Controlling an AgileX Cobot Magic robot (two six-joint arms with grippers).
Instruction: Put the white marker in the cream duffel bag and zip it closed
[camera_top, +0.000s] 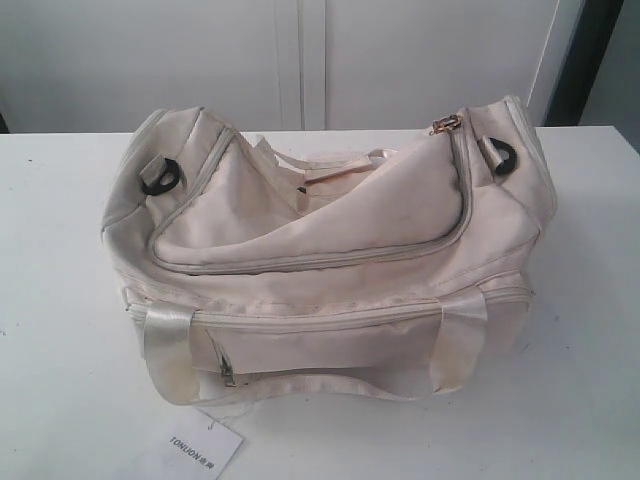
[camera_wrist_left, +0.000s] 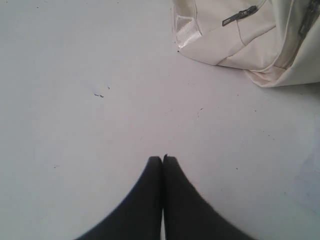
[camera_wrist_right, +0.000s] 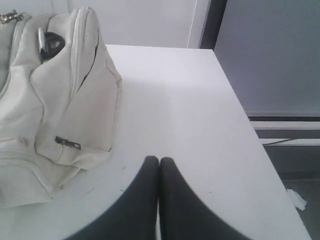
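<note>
The cream duffel bag sits in the middle of the white table, its top flap folded down along the zip and a gold zipper pull at its far right end. The white marker is out of view. In the left wrist view my left gripper is shut with nothing in it, over bare table short of a corner of the bag. My right gripper is also shut and empty, beside the bag's end. Neither gripper shows in the exterior view.
A flat white paper tag printed TONLION lies at the front edge of the table. Black end rings mark the bag's ends. In the right wrist view the table edge drops off to the floor.
</note>
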